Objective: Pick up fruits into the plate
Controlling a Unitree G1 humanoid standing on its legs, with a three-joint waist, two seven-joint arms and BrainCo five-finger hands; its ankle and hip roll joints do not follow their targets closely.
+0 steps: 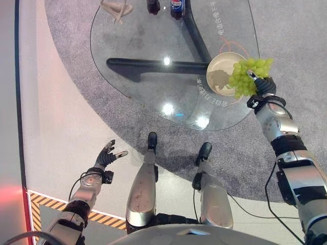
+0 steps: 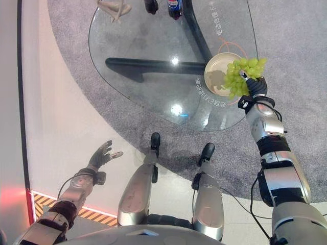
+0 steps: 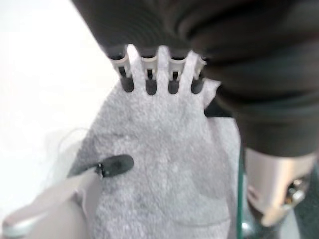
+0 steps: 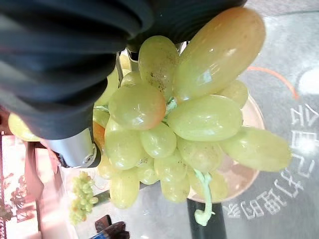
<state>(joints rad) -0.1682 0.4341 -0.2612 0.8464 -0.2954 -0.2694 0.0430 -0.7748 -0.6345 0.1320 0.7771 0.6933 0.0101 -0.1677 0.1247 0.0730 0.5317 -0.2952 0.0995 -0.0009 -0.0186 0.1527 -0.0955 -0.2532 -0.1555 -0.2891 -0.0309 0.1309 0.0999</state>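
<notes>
Right hand (image 1: 261, 84): we see it curled round the green grape bunch (image 1: 249, 75).
Grapes: over the cream plate (image 1: 220, 71) at the glass table (image 1: 153, 46)'s right edge.
Left hand (image 1: 108, 154): fingers straight, holding nothing, over the floor.

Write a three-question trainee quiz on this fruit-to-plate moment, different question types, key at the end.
1. True or false: the right hand holds the bunch of green grapes over the plate.
2. Multiple choice: the left hand is A) shut on fruit, B) open and empty, low beside the glass table, C) pressing on the plate.
3. Fill in: at the table's far edge stand two dark ___.

Key
1. True; the grapes overlap the plate's near rim.
2. B; its fingers are spread above the pale floor.
3. Bottles.
</notes>
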